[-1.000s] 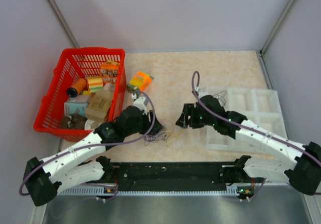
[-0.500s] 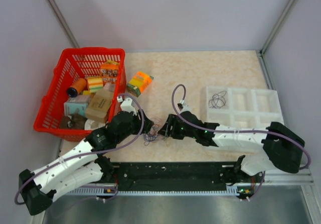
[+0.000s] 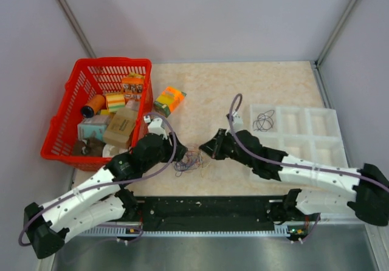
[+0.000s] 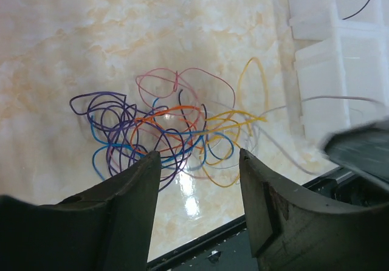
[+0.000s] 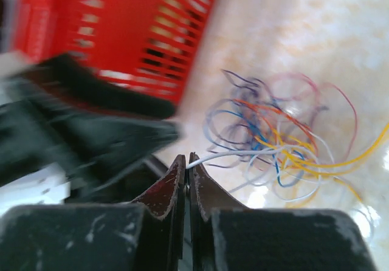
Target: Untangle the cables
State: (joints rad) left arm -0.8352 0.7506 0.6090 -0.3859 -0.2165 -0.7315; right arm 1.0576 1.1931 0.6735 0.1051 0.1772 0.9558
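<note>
At near table edge: cable tangle [image 3: 189, 160], between both grippers. Just short of it, left gripper [image 4: 197, 157] gaping, empty. On its other side, right gripper [image 5: 187, 161] clamped on white cable [image 5: 237, 154]; strand runs from tips leftward into tangle, so likely pull is rightward. Pinch visible only in right wrist view. Farther: white tray [image 3: 316, 138], black cable [image 3: 264, 121] in far-left compartment.

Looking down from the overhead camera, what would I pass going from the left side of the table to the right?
Red basket full of small packages → tangle of coloured wires → white tray, with a black wire loop in its far-left compartment.
</note>
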